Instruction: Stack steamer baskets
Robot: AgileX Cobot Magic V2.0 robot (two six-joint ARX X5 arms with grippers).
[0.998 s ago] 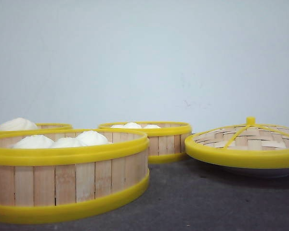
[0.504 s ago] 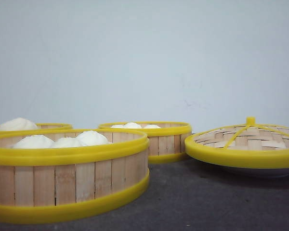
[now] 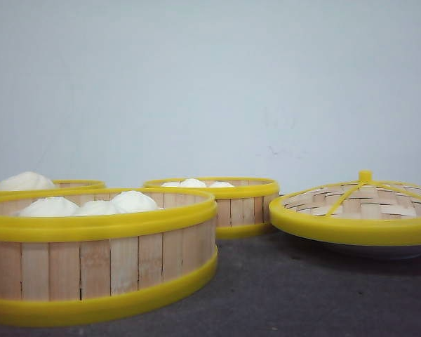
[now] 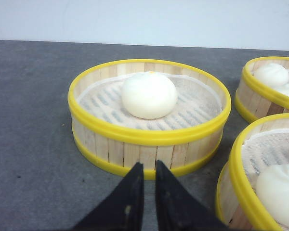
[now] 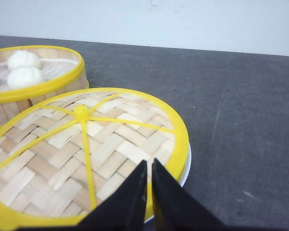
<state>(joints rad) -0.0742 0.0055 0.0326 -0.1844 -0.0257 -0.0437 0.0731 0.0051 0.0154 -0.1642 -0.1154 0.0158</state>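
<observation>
**Three baskets apart on a grey desk**

Grey desk (image 3: 302, 295) under a pale wall carries three steamer baskets, unstacked. The near-left basket (image 3: 98, 267) holds three buns (image 3: 91, 205); the far-left basket (image 4: 149, 144) holds one bun (image 4: 149, 95); the far-middle basket (image 3: 224, 203) holds several. At right, a woven lid (image 3: 358, 210) lies on a white plate (image 5: 185, 168). The left hand (image 4: 149, 168) and right hand (image 5: 149, 166) are each narrowed to a slit, holding nothing.
</observation>
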